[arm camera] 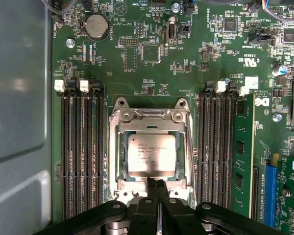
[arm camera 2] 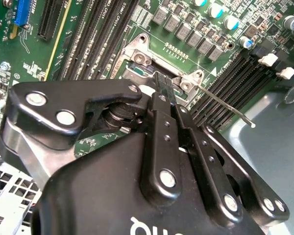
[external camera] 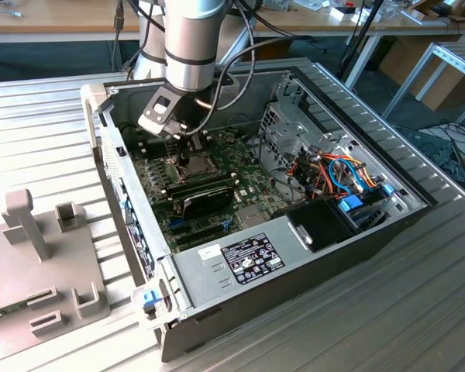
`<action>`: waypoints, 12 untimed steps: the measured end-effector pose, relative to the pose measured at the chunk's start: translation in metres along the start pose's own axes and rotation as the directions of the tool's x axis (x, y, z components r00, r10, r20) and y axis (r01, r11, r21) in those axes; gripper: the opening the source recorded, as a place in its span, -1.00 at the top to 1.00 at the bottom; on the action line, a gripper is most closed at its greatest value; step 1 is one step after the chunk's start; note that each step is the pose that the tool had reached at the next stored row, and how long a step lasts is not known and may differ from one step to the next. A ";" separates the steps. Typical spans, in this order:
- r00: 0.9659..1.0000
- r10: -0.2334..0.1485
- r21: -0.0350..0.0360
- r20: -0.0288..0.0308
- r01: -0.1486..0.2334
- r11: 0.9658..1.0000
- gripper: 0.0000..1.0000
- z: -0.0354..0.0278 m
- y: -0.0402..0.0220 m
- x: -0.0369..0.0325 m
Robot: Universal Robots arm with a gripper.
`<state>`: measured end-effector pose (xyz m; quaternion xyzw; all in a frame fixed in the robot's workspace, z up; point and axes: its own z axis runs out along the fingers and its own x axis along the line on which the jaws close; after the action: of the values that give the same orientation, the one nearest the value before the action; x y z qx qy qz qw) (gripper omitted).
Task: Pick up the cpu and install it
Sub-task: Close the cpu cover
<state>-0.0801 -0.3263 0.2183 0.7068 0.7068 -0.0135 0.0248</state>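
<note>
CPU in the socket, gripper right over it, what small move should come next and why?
Probably a short lift straight up. In the first wrist view the CPU lies flat and square inside the socket frame, while the gripper is shut on nothing, its tips at the frame's edge. Rising would clear the socket without nudging the chip.

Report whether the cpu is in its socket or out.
In. The first wrist view shows the cpu lying flat within the socket frame on the motherboard.
</note>
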 end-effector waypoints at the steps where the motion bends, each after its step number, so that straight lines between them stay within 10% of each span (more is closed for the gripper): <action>1: 1.000 0.000 0.000 0.000 0.000 1.000 0.79 0.0005 0.0000 0.0000; 12: 1.000 0.000 0.000 0.000 0.000 1.000 0.79 0.0035 -0.0002 0.0001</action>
<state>-0.0802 -0.3264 0.2148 0.7068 0.7068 -0.0137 0.0248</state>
